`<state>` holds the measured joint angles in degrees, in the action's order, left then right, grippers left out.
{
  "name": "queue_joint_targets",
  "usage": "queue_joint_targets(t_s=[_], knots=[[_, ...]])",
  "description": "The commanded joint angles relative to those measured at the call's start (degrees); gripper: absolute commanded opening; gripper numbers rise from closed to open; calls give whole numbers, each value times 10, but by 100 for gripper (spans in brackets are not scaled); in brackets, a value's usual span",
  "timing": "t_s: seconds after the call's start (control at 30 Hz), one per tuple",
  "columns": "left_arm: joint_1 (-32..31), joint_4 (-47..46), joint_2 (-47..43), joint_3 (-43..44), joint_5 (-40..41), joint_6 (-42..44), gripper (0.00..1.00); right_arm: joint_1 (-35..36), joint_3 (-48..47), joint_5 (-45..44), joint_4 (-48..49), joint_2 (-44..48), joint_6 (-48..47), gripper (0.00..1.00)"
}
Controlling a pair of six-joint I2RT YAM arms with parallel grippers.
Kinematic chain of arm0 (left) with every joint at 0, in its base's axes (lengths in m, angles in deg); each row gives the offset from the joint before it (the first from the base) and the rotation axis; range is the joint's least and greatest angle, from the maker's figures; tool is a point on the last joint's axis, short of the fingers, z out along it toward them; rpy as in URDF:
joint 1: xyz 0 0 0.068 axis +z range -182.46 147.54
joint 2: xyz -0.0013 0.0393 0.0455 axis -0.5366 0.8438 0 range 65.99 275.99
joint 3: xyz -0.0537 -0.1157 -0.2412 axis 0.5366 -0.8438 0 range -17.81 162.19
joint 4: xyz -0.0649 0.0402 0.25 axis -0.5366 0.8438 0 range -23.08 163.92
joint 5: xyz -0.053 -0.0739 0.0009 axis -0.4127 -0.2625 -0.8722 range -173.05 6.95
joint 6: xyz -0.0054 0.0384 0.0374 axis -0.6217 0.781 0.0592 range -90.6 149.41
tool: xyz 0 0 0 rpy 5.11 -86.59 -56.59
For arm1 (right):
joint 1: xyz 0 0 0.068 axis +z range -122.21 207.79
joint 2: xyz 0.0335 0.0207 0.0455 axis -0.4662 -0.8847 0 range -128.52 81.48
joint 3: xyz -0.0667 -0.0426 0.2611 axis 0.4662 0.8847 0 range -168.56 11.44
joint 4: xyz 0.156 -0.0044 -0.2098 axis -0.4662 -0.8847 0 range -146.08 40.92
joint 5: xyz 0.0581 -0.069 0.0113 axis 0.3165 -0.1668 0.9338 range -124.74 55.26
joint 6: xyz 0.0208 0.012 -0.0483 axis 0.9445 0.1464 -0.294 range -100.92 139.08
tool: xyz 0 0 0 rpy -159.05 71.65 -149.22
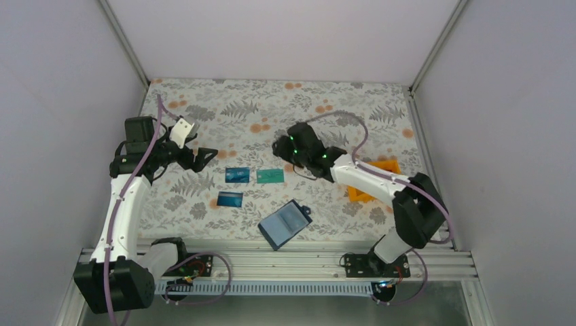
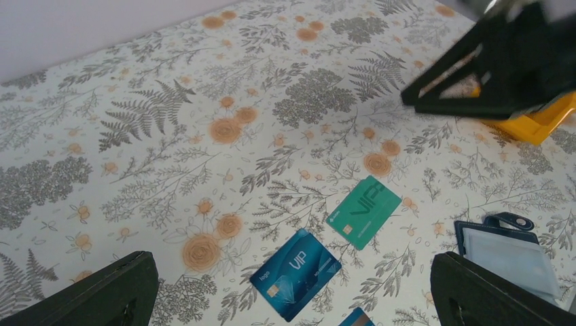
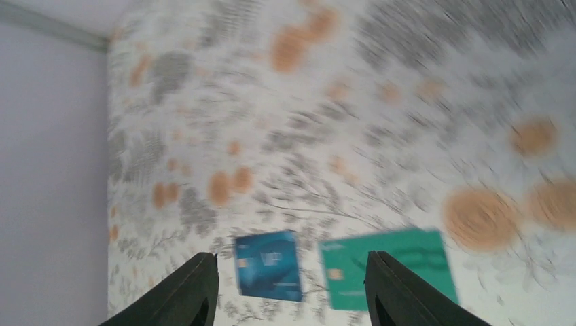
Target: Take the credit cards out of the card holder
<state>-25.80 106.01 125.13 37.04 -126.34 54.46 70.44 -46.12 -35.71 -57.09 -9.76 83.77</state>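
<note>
- The top external view looks down from high above the near edge and takes in the whole table [image 1: 204, 115] from far off.
- The left wrist view looks low and slanting across the tabletop toward the right side.
- The right wrist view, blurred, looks down from close by, with a wall [image 3: 47, 170] along its left edge.
- All three views share the teal-green card [image 1: 270, 176] and the blue card [image 1: 238, 174] beside it.

Floral tablecloth [image 1: 231, 102] lying flat under everything, orange bin [image 1: 358, 195] sitting near its right edge, pale walls [image 1: 272, 34] enclosing back and sides
</note>
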Motion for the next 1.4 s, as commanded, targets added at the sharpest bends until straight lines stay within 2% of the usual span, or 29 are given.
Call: queue_joint_targets(t_s=[0.0,0.07,0.2,0.37,0.47,0.57,0.73,0.9,1.1,1.37], knots=[[4,2,-4,-3,-15,8,100,52,-104,-103,-153,40,-234,59],[5,0,-5,-6,-15,7,100,68,-104,-79,-201,53,-273,61],[5,-2,0,-6,-14,7,100,101,-86,-39,-310,51,-293,68],[9,-1,-2,-7,-15,6,100,179,-87,20,-380,22,-311,78],[14,-2,-6,-8,-16,6,100,227,-94,28,-415,-9,-309,87],[17,-2,-5,-8,-20,6,100,269,-107,6,-445,-69,-306,89],[20,-2,-11,-10,-26,5,100,307,-127,-14,-461,-150,-312,84],[21,-3,-10,-14,-31,4,100,311,-119,-29,-445,-179,-304,77],[21,-2,-8,-11,-30,3,100,306,-129,-85,-442,-219,-292,60],[22,-2,-6,-12,-31,4,100,272,-112,-72,-377,-173,-274,34]])
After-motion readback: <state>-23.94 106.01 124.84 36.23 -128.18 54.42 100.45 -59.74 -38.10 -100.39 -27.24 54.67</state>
